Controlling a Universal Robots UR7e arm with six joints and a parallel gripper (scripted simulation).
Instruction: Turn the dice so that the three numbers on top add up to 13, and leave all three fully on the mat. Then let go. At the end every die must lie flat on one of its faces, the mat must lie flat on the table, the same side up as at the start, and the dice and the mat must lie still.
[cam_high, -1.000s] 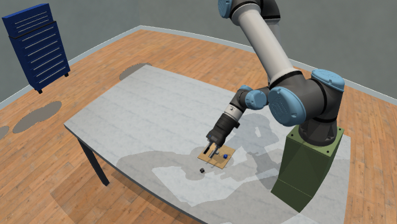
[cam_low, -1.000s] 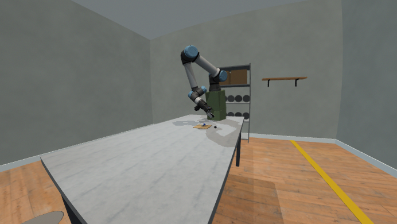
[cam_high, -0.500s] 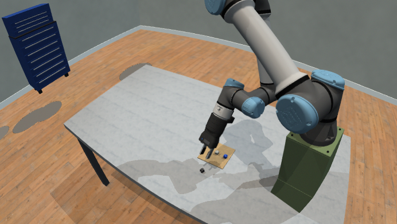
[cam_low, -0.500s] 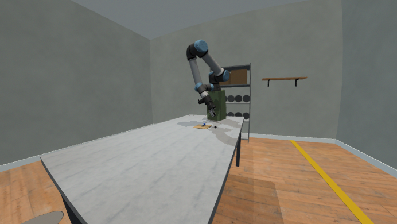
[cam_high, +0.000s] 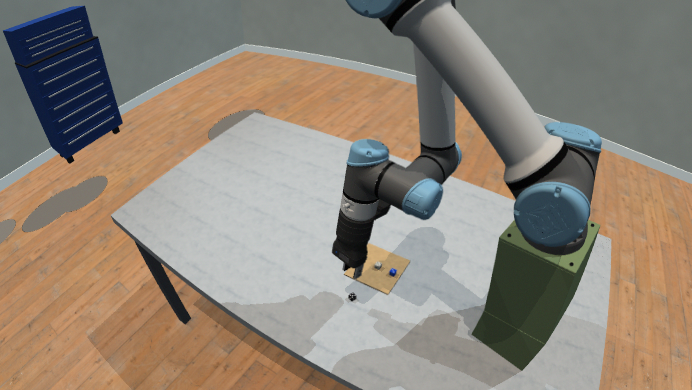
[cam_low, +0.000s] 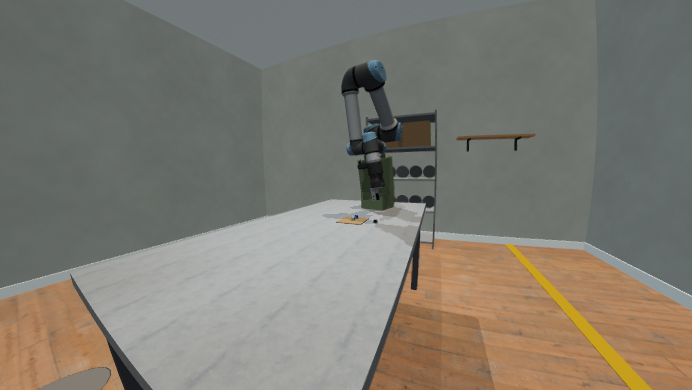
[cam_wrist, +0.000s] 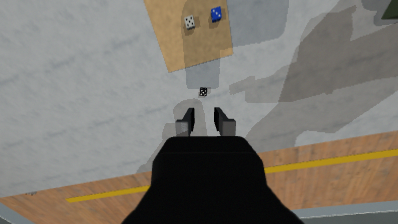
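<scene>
A tan mat (cam_high: 384, 286) (cam_wrist: 170, 52) lies flat on the table. A white die (cam_high: 378, 265) (cam_wrist: 189, 22) and a blue die (cam_high: 393, 272) (cam_wrist: 216, 13) rest on it, apart. The white die seems to show five and the blue die three on top, but they are small. A black die (cam_high: 352, 296) (cam_low: 375, 221) (cam_wrist: 203, 92) with white pips lies on the bare table, off the mat's edge; its top number is too small to read surely. My gripper (cam_low: 375, 198) (cam_wrist: 204, 114) is open and empty, pointing down above the table, with nothing between its fingers.
The grey table (cam_high: 225, 200) (cam_low: 240, 280) carries the green robot pedestal (cam_high: 530, 300) to the right of the mat in the top view. The table's long edge runs beyond the black die. Arm shadows fall across the mat and table.
</scene>
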